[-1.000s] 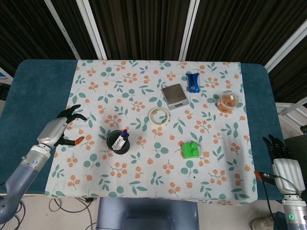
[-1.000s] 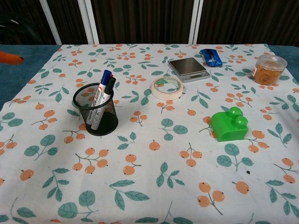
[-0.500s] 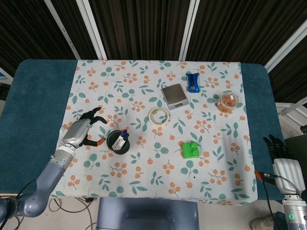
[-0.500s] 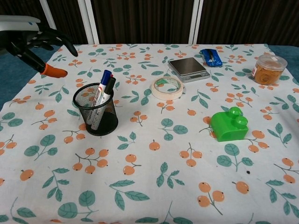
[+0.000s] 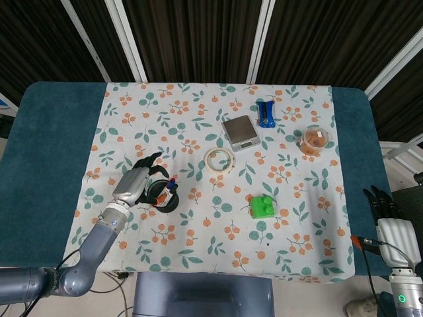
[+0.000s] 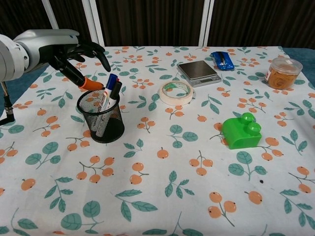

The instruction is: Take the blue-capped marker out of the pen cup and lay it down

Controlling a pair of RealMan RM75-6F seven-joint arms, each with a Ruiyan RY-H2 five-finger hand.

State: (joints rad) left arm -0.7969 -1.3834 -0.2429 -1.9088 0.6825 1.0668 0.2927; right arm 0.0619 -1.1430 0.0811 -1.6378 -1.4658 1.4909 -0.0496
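Note:
A black mesh pen cup point(image 6: 101, 118) point(image 5: 163, 198) stands at the left of the flowered cloth. The blue-capped marker point(image 6: 108, 90) point(image 5: 169, 187) leans in it beside a black-capped one point(image 6: 114, 91). My left hand point(image 6: 74, 53) point(image 5: 137, 181) hovers just above and left of the cup with its fingers spread, its orange-tipped thumb point(image 6: 88, 83) close to the cup's rim, holding nothing. My right hand point(image 5: 390, 221) hangs off the table's right edge, fingers apart and empty.
A tape roll point(image 6: 176, 92), a small scale point(image 6: 198, 72), a blue packet point(image 6: 223, 60), an orange-filled jar point(image 6: 284, 73) and a green block point(image 6: 241, 132) lie to the right of the cup.
My left hand has travelled right from the cloth's left edge to a spot over the pen cup. The markers and the right hand have not moved.

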